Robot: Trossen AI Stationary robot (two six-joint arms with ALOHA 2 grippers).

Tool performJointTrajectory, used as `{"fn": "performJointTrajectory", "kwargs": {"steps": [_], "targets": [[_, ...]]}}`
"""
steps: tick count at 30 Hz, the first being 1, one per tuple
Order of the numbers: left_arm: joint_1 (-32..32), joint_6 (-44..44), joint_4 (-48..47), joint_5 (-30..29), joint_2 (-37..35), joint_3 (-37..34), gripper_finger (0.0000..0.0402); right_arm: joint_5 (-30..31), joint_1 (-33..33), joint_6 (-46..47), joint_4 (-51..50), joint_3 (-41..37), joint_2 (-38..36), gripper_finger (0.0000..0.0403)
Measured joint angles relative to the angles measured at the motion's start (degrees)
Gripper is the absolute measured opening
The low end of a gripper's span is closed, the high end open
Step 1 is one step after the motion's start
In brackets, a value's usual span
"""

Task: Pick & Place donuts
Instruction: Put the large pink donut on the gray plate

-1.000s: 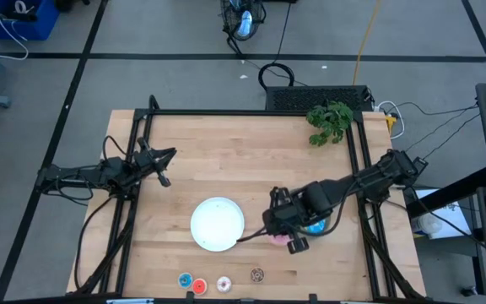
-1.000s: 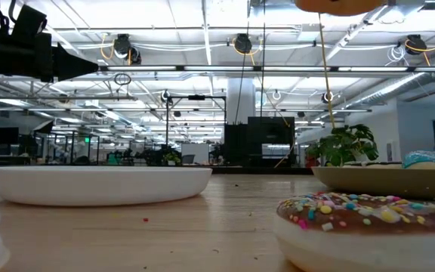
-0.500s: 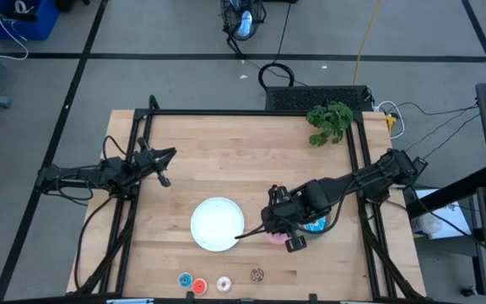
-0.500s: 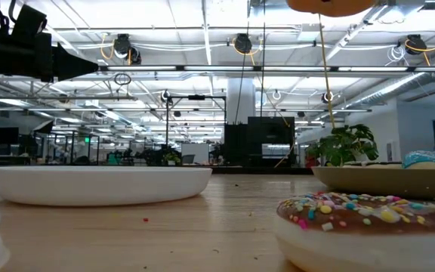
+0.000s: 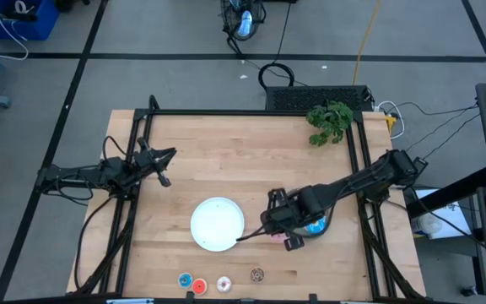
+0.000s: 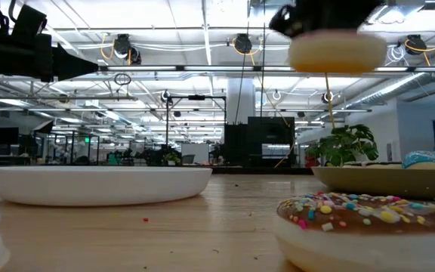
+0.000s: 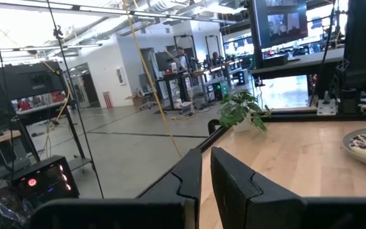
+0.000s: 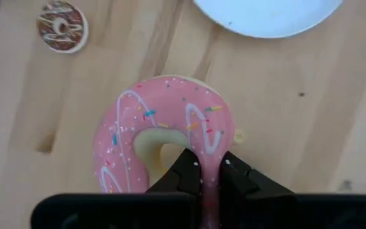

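My right gripper [image 8: 211, 173] is shut on a pink sprinkled donut [image 8: 164, 143]. It holds the donut in the air above the wood between the white plate [image 5: 218, 224] and the grey plate [image 5: 326, 221]. In the low view the donut's pale underside [image 6: 337, 51] shows high up. A blue donut [image 5: 315, 226] lies on the grey plate. A chocolate-sprinkled donut [image 5: 257, 274] and three mini donuts [image 5: 198, 285] lie flat near the table's near edge. My left gripper [image 5: 165, 162] waits slightly open at the table's left side and touches nothing. My right gripper pinches one side of the pink donut's ring [image 8: 210, 152] between its two fingers, one finger in the hole and one outside. The fingers come from above, pointing down. The donut hangs about level, icing up, lifted clear of the table.
A green plant [image 5: 329, 121] stands at the table's far right corner. Bare wood lies between the two plates and across the far half of the table. The chocolate-sprinkled donut [image 6: 365, 219] sits close before the low camera.
My right gripper has come down with the pink donut and shifted slightly toward the white plate. The donut stays level and clear of the table, still held.
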Motion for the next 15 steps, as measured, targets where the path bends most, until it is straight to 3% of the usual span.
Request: {"fn": "performJointTrajectory", "kwargs": {"steps": [6,15], "targets": [[0.0,0.9,0.0,0.0,0.0,0.0,0.0042,-0.9,-1.9,0.1,5.6,-9.2,0.0,0.0013],[0.0,1.3,0.1,0.0,0.0,0.0,0.0042,-1.8,-4.9,-0.3,8.1,-15.8,-0.9,0.0013]]}}
